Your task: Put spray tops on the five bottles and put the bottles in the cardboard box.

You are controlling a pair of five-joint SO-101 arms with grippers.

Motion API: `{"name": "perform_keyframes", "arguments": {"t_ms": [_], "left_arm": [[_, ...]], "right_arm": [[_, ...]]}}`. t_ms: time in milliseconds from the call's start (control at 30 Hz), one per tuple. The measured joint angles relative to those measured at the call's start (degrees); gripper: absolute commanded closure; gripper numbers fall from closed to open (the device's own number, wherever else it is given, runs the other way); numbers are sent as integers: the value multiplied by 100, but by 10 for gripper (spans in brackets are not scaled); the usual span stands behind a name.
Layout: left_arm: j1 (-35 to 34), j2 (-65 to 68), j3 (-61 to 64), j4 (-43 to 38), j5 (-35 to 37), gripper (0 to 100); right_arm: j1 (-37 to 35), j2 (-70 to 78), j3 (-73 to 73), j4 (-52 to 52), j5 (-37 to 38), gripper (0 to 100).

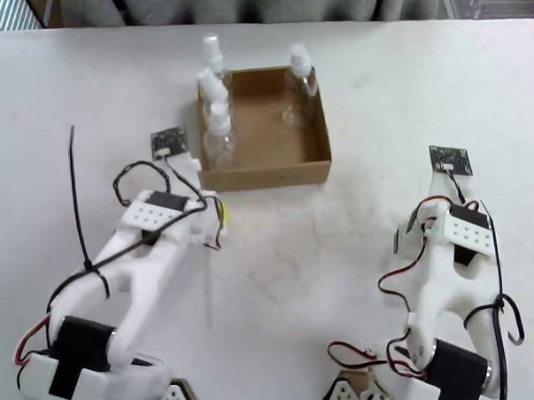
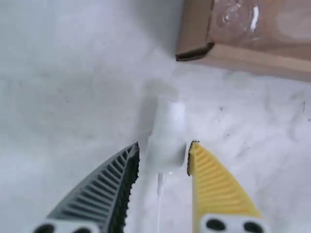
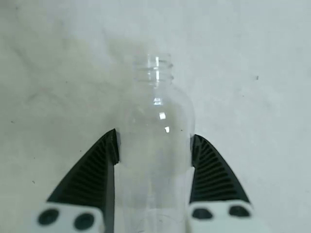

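High view: four bottles boxed, one bare

The cardboard box [image 1: 266, 175] sits near the far edge of the table [image 1: 85, 93], about midway along it. Three topped bottles [image 1: 218, 138] stand along its left wall. A fourth bottle [image 1: 299, 90], also topped, stands in its far right corner.

In the left wrist view, the left hand [image 2: 163, 155] pinches a white spray top [image 2: 167, 128] between its grey and yellow fingers. It is over the table, just beside the near left corner of the cardboard box.

In the right wrist view, the right hand [image 3: 154, 145] grips a clear bare bottle [image 3: 155, 111] by its body. The neck is open with no top. This arm stands toward the table's right edge, well apart from the cardboard box.
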Motion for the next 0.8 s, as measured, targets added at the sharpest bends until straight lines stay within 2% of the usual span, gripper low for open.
{"name": "perform_keyframes", "arguments": {"t_ms": [400,800], "left_arm": [[9,9,0,-185,53,830],[9,782,-457,-70,53,836]], "right_arm": [[0,0,0,0,0,982],[0,0,0,0,0,982]]}}
